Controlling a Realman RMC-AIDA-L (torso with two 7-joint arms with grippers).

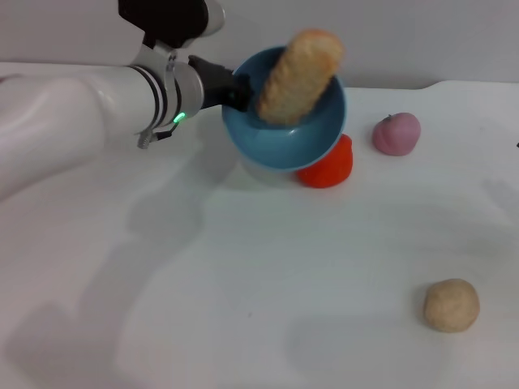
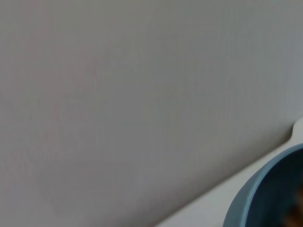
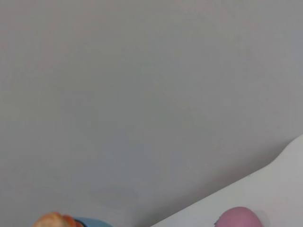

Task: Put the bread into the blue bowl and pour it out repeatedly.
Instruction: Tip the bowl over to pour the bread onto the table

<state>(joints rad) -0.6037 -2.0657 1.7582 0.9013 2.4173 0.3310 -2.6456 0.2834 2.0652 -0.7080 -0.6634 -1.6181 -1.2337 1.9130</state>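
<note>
While the bread (image 1: 298, 76) leans inside the blue bowl (image 1: 285, 138), its upper end sticks out past the rim toward 1 o'clock and its lower end rests inside, just below the middle of the opening. Crust is golden-tan and rough. The bowl is lifted off the table (image 1: 243, 284) and tipped, with its mouth facing the head camera and slightly up; its shadow falls on the white surface beneath.

Left gripper (image 1: 237, 87) is at the bowl's rim at 9 o'clock, its dark fingers clamped on that edge (one finger shows outside the wall; the other cannot be made out). The white left arm (image 1: 89, 105) runs in from 9 o'clock of the head view, with a green light lit on the wrist collar. The left wrist view shows only a slice of the bowl's rim (image 2: 265, 194) and a trace of brown inside it.

Right gripper is not visible in any view, but it is partly open.

Other items: a red-orange toy fruit (image 1: 328, 166) lies on the table just behind and below the bowl at 5 o'clock of it, partly hidden by it. A pink toy fruit (image 1: 396, 134) sits near, at 3 o'clock of the bowl. A small beige ball (image 1: 451, 305) lies well apart, toward 5 o'clock of the table. The right wrist view catches the pink fruit (image 3: 239, 217) and the tip of the bread (image 3: 49, 221).
</note>
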